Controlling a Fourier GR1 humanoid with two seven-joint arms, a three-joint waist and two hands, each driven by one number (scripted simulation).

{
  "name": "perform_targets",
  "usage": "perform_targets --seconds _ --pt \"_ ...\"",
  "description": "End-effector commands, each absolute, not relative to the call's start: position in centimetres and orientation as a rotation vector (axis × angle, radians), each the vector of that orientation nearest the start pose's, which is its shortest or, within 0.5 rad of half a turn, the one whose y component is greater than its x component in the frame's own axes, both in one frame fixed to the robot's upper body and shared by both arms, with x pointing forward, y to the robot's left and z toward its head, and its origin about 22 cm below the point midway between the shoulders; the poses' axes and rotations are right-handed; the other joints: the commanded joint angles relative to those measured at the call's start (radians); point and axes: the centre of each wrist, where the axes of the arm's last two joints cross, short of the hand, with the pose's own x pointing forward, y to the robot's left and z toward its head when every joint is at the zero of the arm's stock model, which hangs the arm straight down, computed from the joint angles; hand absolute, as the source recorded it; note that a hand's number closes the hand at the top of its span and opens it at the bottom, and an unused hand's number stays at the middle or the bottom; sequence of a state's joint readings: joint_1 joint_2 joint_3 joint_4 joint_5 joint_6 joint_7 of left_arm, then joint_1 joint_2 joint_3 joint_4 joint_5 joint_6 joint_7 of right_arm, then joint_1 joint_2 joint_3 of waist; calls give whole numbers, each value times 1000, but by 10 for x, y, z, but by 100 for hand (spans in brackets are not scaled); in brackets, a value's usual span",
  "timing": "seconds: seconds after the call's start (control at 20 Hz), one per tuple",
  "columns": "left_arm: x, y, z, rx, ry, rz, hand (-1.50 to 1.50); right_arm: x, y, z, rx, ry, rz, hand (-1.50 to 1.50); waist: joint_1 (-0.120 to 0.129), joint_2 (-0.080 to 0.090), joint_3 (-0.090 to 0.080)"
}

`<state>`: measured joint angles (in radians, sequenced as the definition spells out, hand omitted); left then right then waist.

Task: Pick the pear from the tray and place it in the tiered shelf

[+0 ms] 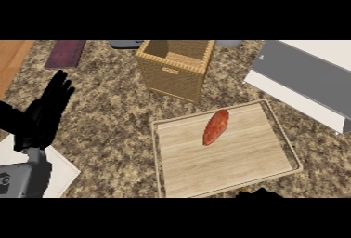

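— Pear [217,127] on the tray [205,174], is that it? From here it looks long and reddish-orange.

— That's the one. Start nearest us, though. Of the right hand [259,193] only a black sliver pokes in at the tray's near rim. I can't tell how it's set.

— And the other?

— The left hand [48,111] is over at the left side, fingers straight and pointing up. It's wide open with nothing in it. Its grey forearm [27,179] lies over a white sheet [61,171] on the speckled counter [109,139].

— Then the tray itself.

— It's light wood with a low raised rim, sitting slightly askew. The pear lies flat in its far half, slanted and clear of every rim, well apart from both hands.

— What's past it?

— A wicker basket [175,69] with an open top, just beyond the tray's far left corner. To the right is the tiered shelf [302,76], grey and white, near the far right corner.

— And farthest back?

— A dark purple flat piece [66,53] at the far left, and a grey object [126,44] behind the basket.
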<state>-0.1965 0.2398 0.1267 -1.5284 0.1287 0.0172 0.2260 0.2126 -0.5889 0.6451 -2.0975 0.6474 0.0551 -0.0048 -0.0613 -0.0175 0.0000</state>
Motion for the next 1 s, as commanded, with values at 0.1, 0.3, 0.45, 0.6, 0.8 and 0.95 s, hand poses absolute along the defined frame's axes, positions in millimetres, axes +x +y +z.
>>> perform_targets --seconds 0.1,0.3,0.45,0.6,0.8,0.95 --pt "281 294 57 145 -1510 0 0 101 -229 141 -203 -1906 1099 150 3 8 1" --pt "278 288 55 122 -1520 -15 0 98 -251 166 -267 -1913 986 150 21 12 1" --pt "292 287 74 116 -1514 -6 0 95 -256 185 -280 -1923 947 150 17 12 -1" --pt "296 282 68 115 -1530 -19 0 112 -281 197 -430 -1936 897 150 22 15 -1" --pt "292 282 73 89 -1513 -28 0 127 -309 225 -527 -1889 841 150 48 15 -1" --pt "282 286 62 112 -1510 -34 0 141 -345 254 -573 -1879 771 150 48 13 -1"
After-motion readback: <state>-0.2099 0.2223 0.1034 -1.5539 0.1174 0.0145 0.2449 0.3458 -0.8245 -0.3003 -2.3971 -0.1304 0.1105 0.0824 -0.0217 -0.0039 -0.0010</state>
